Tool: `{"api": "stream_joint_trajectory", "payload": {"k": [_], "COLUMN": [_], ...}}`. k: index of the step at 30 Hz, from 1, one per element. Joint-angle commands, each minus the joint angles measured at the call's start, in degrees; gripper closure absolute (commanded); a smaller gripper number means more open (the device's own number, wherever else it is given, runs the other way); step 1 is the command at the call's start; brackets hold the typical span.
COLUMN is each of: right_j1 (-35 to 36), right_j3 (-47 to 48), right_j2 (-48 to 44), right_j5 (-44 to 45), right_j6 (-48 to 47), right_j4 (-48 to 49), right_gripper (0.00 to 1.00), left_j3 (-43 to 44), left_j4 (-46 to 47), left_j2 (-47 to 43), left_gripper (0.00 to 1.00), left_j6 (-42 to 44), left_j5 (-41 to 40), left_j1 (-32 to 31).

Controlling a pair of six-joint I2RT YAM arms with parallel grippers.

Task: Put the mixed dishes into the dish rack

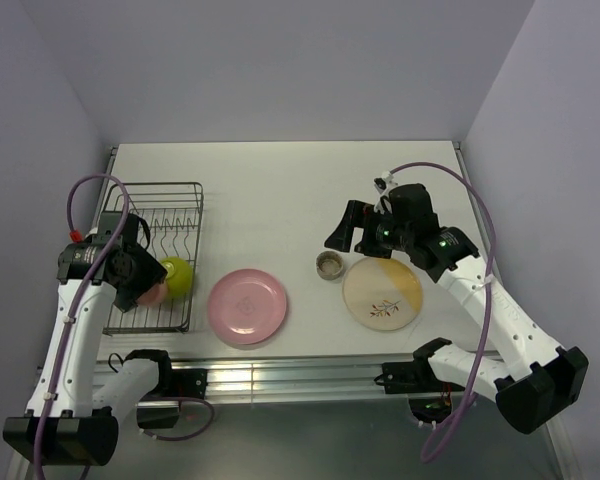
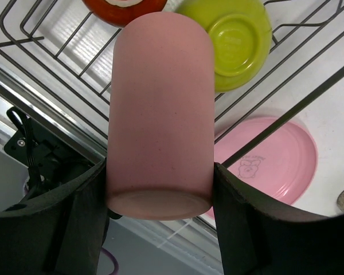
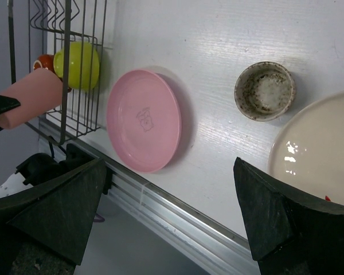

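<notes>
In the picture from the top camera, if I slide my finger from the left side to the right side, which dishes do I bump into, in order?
salmon-pink cup → lime-green bowl → pink plate → small grey cup → cream-and-orange plate

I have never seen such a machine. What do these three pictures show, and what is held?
Two robot arms stand at the near edge of a table. One picture looks down from above; the other two come from a camera on each wrist. The left end effector holds a salmon-pink cup over the dish rack, where a lime-green bowl and a red-orange mug lie. On the table: a pink plate, a small grey-tan cup, a cream-and-orange plate. The right end effector is open, empty.
</notes>
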Motion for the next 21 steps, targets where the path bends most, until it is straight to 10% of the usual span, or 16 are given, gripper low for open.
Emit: {"api": "stream_joint_trajectory", "payload": {"k": [1, 21], "right_j1": [0.45, 0.98], "right_j3": [0.48, 0.21], "right_j2": [0.28, 0.28], "right_j5": [0.97, 0.71], "right_j6": [-1.22, -1.22], "right_j4": [2.68, 2.77], "right_gripper": [0.0, 0.0], "left_j3": [0.36, -3.33], "left_j4": [-1.07, -1.78], "left_j2": [-1.0, 1.37], "left_gripper": [1.0, 1.0], "left_j6": [1.7, 2.75], "left_j5": [-0.98, 13.34], "left_j1": [0.74, 6.54]}}
